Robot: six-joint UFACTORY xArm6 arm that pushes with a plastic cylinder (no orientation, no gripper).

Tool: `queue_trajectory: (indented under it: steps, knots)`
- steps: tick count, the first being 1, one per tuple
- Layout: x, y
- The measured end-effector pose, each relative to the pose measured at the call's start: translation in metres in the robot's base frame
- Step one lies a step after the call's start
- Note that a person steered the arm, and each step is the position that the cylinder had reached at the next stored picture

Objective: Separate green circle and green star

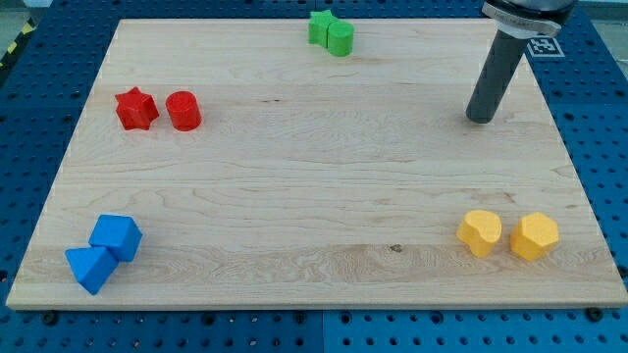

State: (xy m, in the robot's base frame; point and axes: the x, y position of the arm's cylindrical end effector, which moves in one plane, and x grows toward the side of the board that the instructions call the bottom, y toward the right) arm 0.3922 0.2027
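Bench (pixel 314 196) of pale wood on blue pegboard (pixel 29 127), taken from the view's bottom edge upward.

Nearest, at the bottom left, far to the left of and well below my tip (pixel 480 120): blue wedge (pixel 90 268) touching blue cube (pixel 118 236), cube just up and right of wedge.

Next, at the bottom right, well below my tip: two yellow blocks side by side, close but apart. Left yellow block (pixel 480 233) almost straight below my tip; right yellow block (pixel 535 236) below and a little to the view's right of it. Left one a heart, right one a hexagon.

Farther up, at about the height of my tip and far off to its left, near the bench's left edge: red star (pixel 135 108) and red circle (pixel 183 111), just beside each other, circle on the side nearer my tip.

My tip resting on bare wood in the upper right part of the bench, touching no block, under a dark rod (pixel 494 78) leaning slightly to the view's right toward its top.

Farthest, at the bench's top edge, up and well to the left of my tip: green star (pixel 320 26) and green circle (pixel 340 38), pressed together, circle on the right and slightly lower, nearer my tip.

Pincer not in view, so apart or together cannot be told.
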Motion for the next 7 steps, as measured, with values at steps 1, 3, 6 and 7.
queue_trajectory:
  steps: [1, 3, 6, 7]
  knots:
    - [0.000, -0.001]
    - [0.000, -0.005]
    - [-0.004, -0.005]
    - [-0.020, -0.005]
